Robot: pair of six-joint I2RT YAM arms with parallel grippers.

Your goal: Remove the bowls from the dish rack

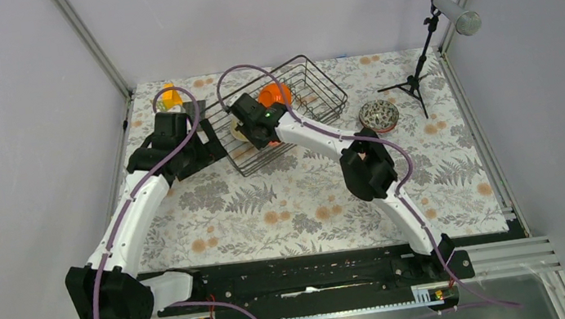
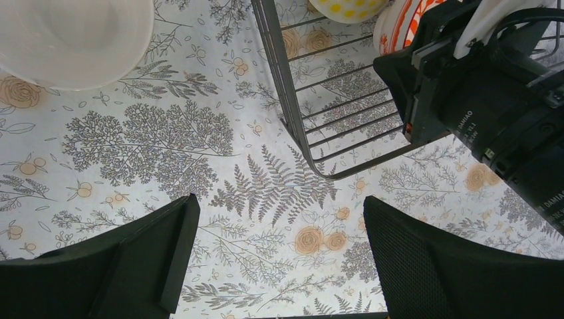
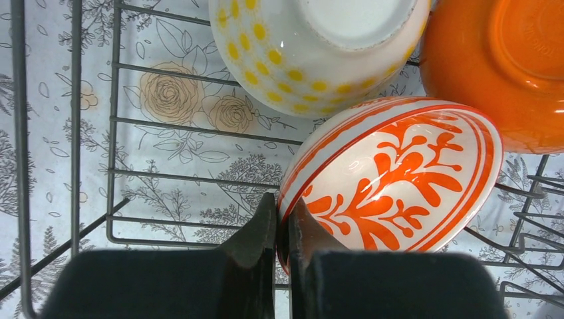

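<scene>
Right wrist view: the right claw (image 3: pixel 282 216) pinches the rim of a glossy white bowl with orange leaf pattern (image 3: pixel 399 176), tilted on edge inside the dark wire dish rack (image 1: pixel 313 93). A yellow-dotted bowl (image 3: pixel 319 46) sits at 12 o'clock and a smooth orange bowl (image 3: pixel 495 66) at 2. The left claw (image 2: pixel 279 209) hangs spread above the floral table (image 2: pixel 133 139). The right arm (image 1: pixel 318 138), bent at the elbow, carries a black motor (image 2: pixel 495 126) marked "DAMIAO".

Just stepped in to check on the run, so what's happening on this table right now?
The right gripper is shut on the rim of the orange-patterned bowl inside the dish rack. An orange bowl and a yellow-dotted bowl sit in the rack beside it. The left gripper hangs open over the table next to the rack, holding nothing. A white bowl and a speckled bowl stand out on the table.
</scene>
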